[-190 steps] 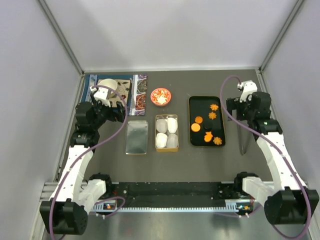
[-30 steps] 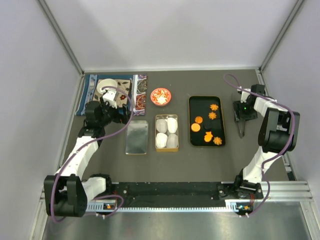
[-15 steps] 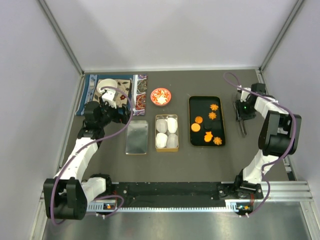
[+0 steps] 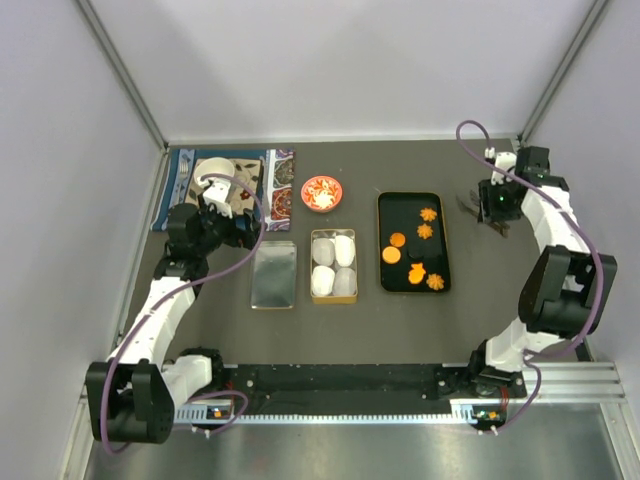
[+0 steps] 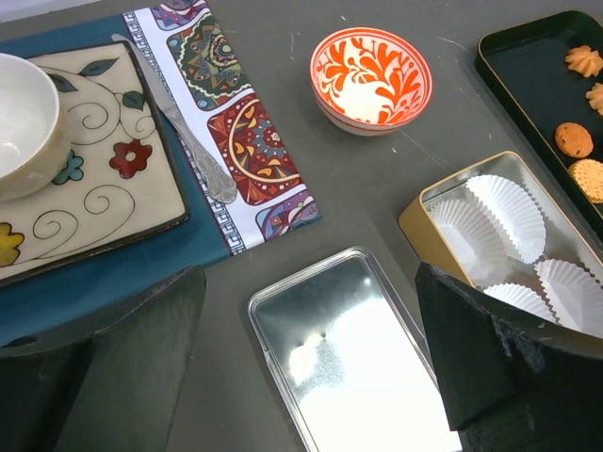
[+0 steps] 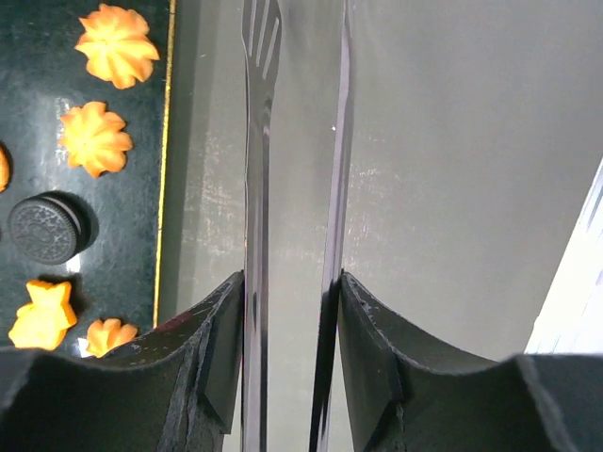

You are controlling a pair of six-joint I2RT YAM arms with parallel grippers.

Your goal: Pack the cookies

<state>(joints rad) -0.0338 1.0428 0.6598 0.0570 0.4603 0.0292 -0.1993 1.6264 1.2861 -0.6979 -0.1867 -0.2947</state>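
While the right pincer (image 6: 290, 294) is squeezing the metal tongs (image 6: 255, 141), the cookies (image 6: 92, 138) are lying on a black tray (image 6: 38, 94) just to its left. The left pincer (image 5: 306, 363) is hanging spread wide over a shiny lid (image 5: 363, 330), with a tin (image 5: 415, 222) to its right.

Seven cookies (image 4: 417, 276) lie flat and apart on the black tray (image 4: 395, 210), right of centre; two orange flower rosettes (image 6: 93, 138) sit at its far end; two orange round discs (image 4: 397, 239) on the left side; one black sandwich cookie (image 6: 45, 229) mid-tray; an orange leaf shape (image 6: 41, 315) and a smaller flower (image 6: 108, 334) lie nearest.
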